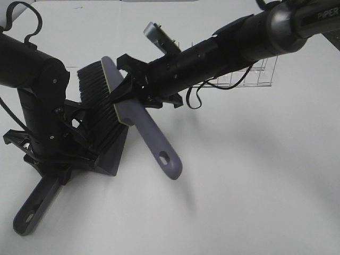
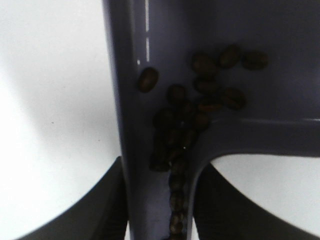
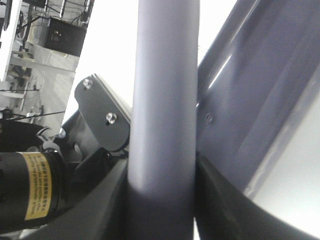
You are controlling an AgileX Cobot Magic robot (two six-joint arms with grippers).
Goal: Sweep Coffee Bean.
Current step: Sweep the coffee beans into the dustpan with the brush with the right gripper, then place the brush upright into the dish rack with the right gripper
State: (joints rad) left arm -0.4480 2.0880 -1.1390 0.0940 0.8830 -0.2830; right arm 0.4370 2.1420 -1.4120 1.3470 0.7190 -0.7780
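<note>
The coffee beans (image 2: pixel 200 105) lie heaped inside the purple-grey dustpan (image 2: pixel 280 30), several of them running down into its handle channel. My left gripper (image 2: pixel 160 205) is shut on the dustpan's handle (image 1: pixel 31 210), and the pan (image 1: pixel 110 155) is tipped up at the left of the table. In the exterior view the beans are hidden. My right gripper (image 1: pixel 129 89) is shut on the grey handle (image 1: pixel 158 146) of the brush. The black bristles (image 1: pixel 98 109) are held up above the pan. In the right wrist view the brush handle (image 3: pixel 165 90) stands between the fingers (image 3: pixel 225 200).
A clear wire-frame rack (image 1: pixel 249 77) stands at the back right, behind the right arm. White table surface (image 1: pixel 255 186) stretches in front and to the right. The left arm's black body (image 1: pixel 37 90) crowds the left side, close to the brush head.
</note>
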